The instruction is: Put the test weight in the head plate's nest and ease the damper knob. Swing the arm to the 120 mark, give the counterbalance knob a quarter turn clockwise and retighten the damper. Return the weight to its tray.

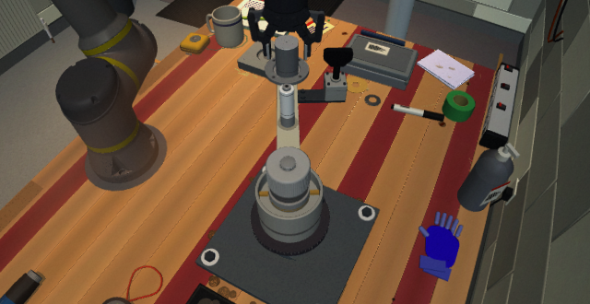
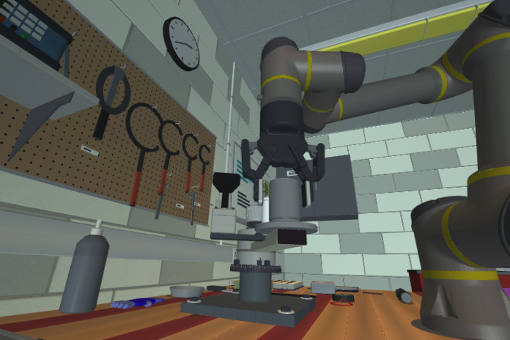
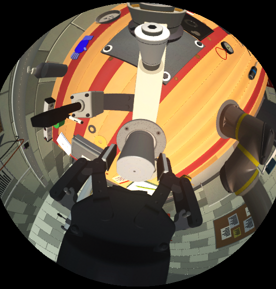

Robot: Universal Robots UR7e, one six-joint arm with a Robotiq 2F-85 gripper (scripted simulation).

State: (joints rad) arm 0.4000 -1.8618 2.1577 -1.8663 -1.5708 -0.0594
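My gripper [image 1: 286, 50] [image 2: 282, 192] [image 3: 133, 161] is open and holds nothing, its fingers hanging on either side of the grey cylindrical test weight [image 1: 286, 56] [image 2: 284, 198] [image 3: 136, 159]. The weight stands upright in the round head plate [image 1: 286, 71] [image 2: 286, 227] [image 3: 141, 134] at the far end of the cream arm [image 1: 288, 119] [image 3: 147, 94]. A small grey-and-white knob [image 1: 287, 103] [image 3: 152, 43] sits on the arm. The large ribbed knob [image 1: 288, 175] tops the pivot column on the dark base plate [image 1: 288, 244] [image 2: 249, 306]. The weight's grey tray [image 1: 253, 62] lies on the bench behind the head plate.
A grey mug [image 1: 227, 25] stands at the far left of the bench beside a yellow tape measure [image 1: 194, 42]. A black-handled lever block [image 1: 335, 80] stands just right of the head plate, with a grey case [image 1: 380, 60] behind it. A marker [image 1: 417, 112], green tape [image 1: 458, 106] and a bottle [image 1: 488, 179] lie to the right.
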